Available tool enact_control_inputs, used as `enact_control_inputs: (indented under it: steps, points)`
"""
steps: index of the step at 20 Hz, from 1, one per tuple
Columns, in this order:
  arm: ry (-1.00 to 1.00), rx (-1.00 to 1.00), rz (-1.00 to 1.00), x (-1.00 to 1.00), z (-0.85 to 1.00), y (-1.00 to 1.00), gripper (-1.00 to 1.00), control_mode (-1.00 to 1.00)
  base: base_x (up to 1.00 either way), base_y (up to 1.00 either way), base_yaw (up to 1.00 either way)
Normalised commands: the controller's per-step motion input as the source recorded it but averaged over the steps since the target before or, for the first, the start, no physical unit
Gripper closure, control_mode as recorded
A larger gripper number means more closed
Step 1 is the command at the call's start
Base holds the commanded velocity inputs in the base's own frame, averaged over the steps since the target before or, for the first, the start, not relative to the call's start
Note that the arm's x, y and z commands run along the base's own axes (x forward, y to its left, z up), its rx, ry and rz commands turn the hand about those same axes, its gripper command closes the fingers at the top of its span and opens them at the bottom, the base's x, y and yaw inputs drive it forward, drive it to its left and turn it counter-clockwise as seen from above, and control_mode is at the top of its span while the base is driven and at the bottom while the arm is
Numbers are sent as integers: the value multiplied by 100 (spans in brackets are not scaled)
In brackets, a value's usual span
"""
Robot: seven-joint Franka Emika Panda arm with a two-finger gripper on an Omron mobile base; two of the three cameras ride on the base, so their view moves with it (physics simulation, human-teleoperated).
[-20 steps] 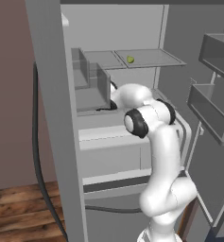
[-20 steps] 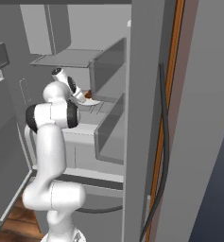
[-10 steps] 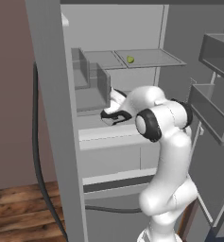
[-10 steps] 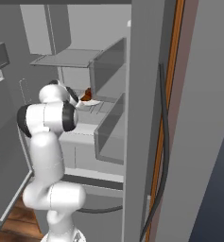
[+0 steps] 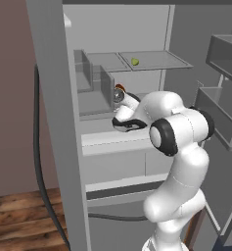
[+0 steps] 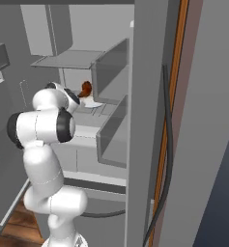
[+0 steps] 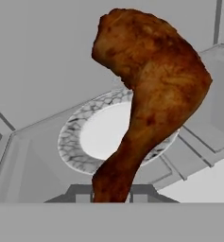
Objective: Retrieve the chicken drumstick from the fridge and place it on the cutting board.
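The white arm rises from the lower right of the left base view, elbow bent, its hand (image 5: 119,96) apparently clamped shut mid-frame.

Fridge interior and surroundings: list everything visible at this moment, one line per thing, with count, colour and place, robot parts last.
chicken drumstick: one, reddish-brown, lifted above the plate, narrow end down at the gripper.
plate: one, white with grey marbled rim, on a fridge shelf below the drumstick.
small fruit: one, yellow-green, on the upper shelf.
fridge: one, grey, door open, pale shelves and door bins.
cable: one, dark, hanging beside the fridge.
floor: brown wood, lower left.
arm: one, white with dark joints, reaching into the fridge.
gripper: one, shut on the drumstick.
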Motion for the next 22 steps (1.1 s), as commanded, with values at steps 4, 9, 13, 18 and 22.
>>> enact_control_inputs:
  steps: [4,9,13,18,22]
  points:
    - [9,0,1,-3,-9,0,100,-100,0,0,0]
    - [1,0,0,-2,4,0,100,-100,0,0,0]
    - [0,3,0,-46,43,-3,100,-100,0,0,0]
    - [0,1,0,-67,27,-4,100,-100,0,0,0]
    - [0,2,0,-80,34,-6,100,-100,0,0,0]
